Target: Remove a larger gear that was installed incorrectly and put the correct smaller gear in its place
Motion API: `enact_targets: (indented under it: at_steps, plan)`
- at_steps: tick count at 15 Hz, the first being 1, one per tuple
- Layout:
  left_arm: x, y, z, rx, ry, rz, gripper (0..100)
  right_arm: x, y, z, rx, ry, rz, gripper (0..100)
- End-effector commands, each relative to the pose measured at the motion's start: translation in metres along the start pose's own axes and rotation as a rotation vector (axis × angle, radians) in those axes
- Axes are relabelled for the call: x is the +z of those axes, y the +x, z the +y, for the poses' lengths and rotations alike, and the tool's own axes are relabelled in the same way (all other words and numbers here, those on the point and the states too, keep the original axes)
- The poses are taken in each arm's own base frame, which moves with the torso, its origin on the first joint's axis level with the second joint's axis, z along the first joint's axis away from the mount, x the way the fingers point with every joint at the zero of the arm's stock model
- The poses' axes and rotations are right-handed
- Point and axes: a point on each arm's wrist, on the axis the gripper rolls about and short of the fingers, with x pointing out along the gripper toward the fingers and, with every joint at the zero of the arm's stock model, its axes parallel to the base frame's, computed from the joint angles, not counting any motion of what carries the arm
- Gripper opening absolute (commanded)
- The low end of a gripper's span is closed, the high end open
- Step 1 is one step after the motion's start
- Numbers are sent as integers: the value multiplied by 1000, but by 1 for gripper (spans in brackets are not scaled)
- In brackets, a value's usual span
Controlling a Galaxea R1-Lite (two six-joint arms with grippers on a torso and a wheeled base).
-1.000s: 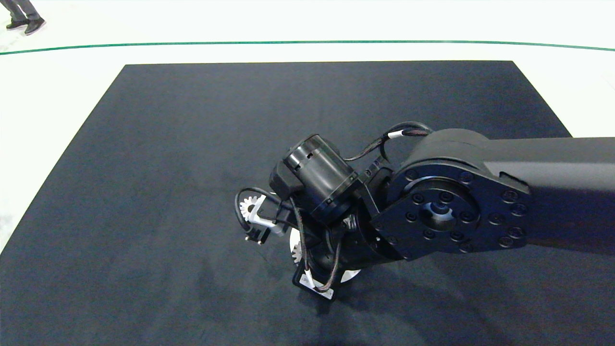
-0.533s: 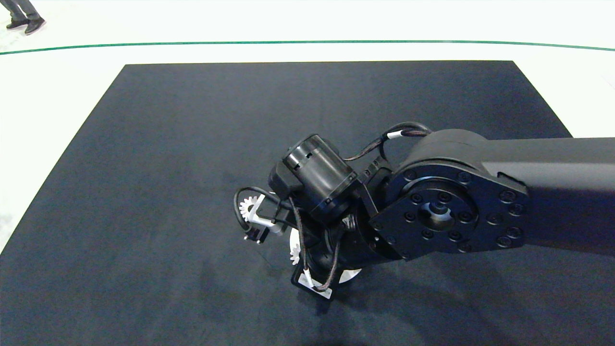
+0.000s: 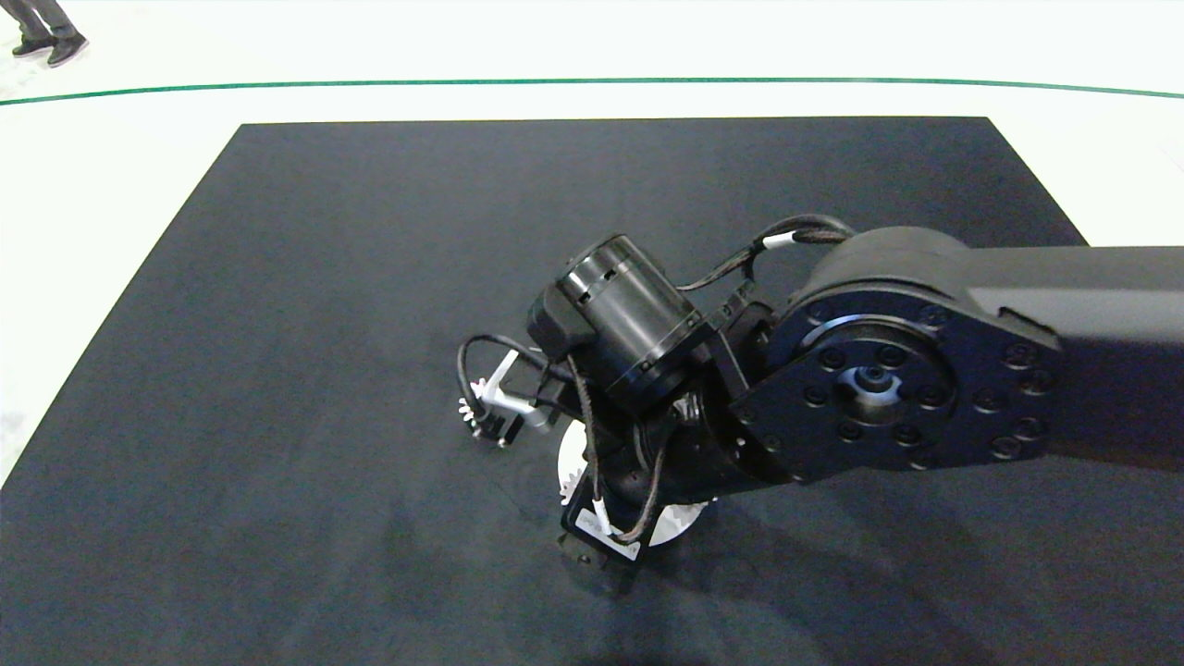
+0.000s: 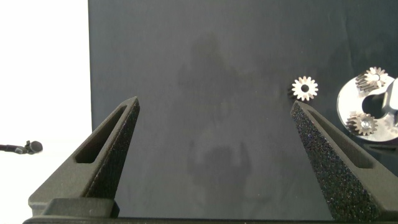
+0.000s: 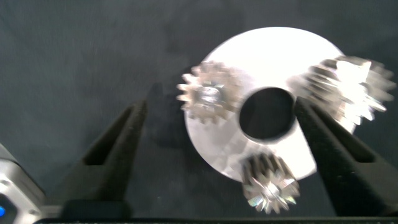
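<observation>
Right gripper (image 5: 221, 155) hangs over the round plate (image 5: 273, 68), fingers wide, empty; left gripper (image 4: 214, 155) also wide and empty, but not over the plate; no legible writing.

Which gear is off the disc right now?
The smaller gear with the wide centre bore: it lies alone on the black mat, apart from the silver disc. The other three sit at the disc's rim, below the open right gripper.

Head view: right arm (image 3: 888, 379) hides most of disc (image 3: 572, 455), all but few teeth of gears on it; loose gear (image 3: 465, 405) half behind cable. Left wrist view: disc (image 4: 348, 106) cut by picture edge. Right wrist view: gear (image 5: 348, 84) at disc rim blurred, tooth shape and size unclear; right gripper (image 5: 221, 152) fingertips in frame
</observation>
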Motion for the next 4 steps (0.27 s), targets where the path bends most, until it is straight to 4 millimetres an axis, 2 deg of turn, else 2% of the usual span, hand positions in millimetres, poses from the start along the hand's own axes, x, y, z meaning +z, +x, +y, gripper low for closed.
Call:
enact_targets:
  at_steps: [1,3,4]
  plan:
    - [0,4,-3,-6,8,12,100,-18,-67,-28,-115,201,-90,100]
    - [-3,5,-4,-8,6,16,100,-43,-119,-43,-181,315,-222,100]
    - [1,1,-1,-12,-24,-33,100,-57,-140,-48,-231,437,-299,100]
